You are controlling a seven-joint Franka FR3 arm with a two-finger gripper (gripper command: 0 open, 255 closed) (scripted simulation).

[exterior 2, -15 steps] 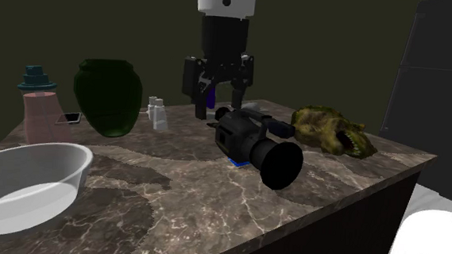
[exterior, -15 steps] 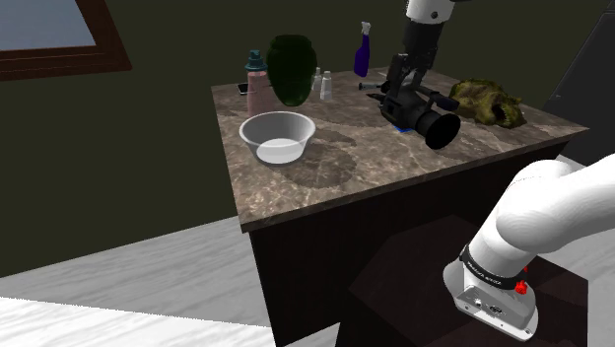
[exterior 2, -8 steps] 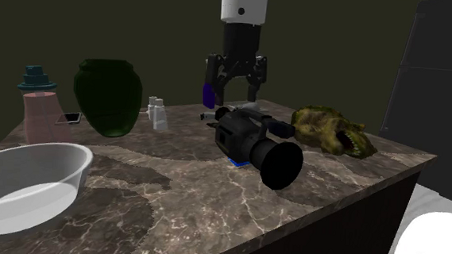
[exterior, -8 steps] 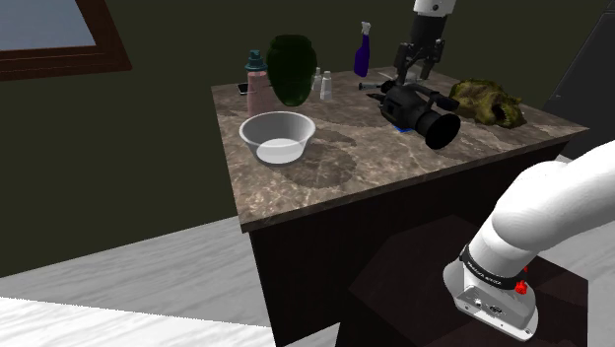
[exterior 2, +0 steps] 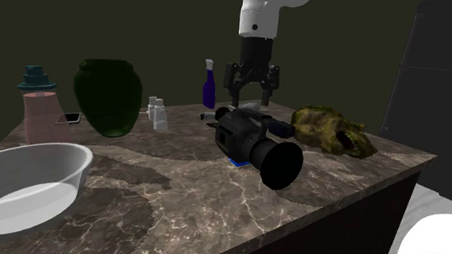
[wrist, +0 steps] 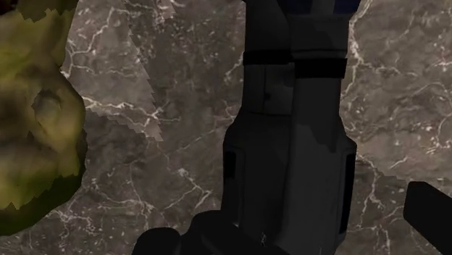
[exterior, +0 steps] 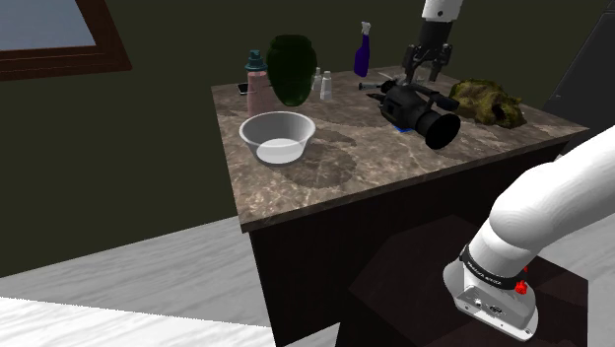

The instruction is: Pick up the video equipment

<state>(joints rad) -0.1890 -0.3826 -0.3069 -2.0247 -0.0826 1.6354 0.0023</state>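
Black camcorder (exterior 2: 255, 141) lies flat on the marble desk (exterior 2: 172, 215), just below the fingers (wrist: 434, 217). Its long axis runs level along the desk. The big round lens faces away from the fingers, toward the desk's front edge, and the rear end sits under them. The fingers are spread apart, one on each side of the body, clasping nothing. The forearm is vertical and the gripper (exterior 2: 251, 94) points straight down. An olive toy creature (exterior 2: 332, 129) lies just beside the fingers.
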